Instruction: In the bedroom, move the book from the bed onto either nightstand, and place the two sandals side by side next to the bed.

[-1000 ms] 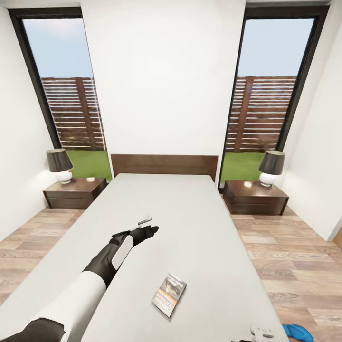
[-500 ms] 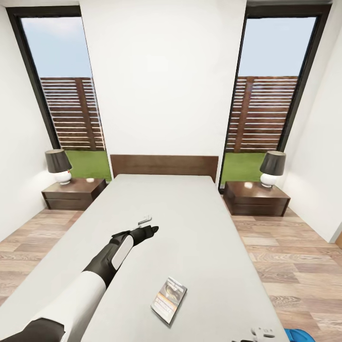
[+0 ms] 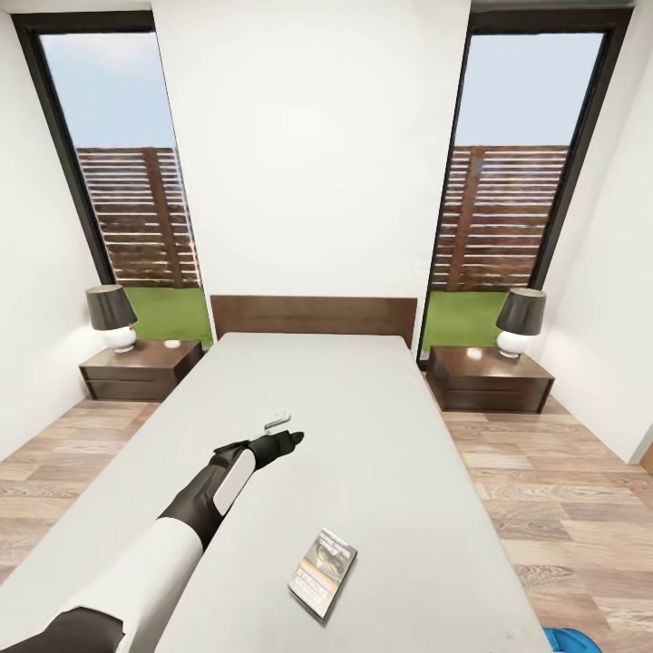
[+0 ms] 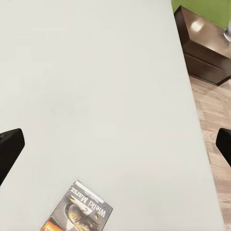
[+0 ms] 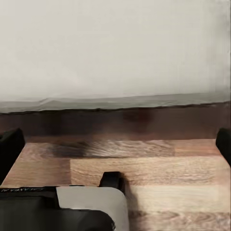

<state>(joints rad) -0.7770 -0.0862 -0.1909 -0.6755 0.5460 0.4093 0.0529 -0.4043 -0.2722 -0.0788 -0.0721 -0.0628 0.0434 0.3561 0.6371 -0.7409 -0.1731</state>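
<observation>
One thin dark-covered paperback book [image 3: 323, 561] is lying flat near the foot of the light-grey mattress bed [image 3: 363, 399]. Beyond it, the left pincer [image 3: 283, 432] is hovering wide open, empty. Light and stiff-edged, it probably suits pinching at an edge.

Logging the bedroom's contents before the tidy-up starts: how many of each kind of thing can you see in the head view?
Beds: 1
Nightstands: 2
Lamps: 2
Books: 1
Blue sandals: 1 partly visible at the picture's lower right edge
Windows: 2
Total: 9
</observation>
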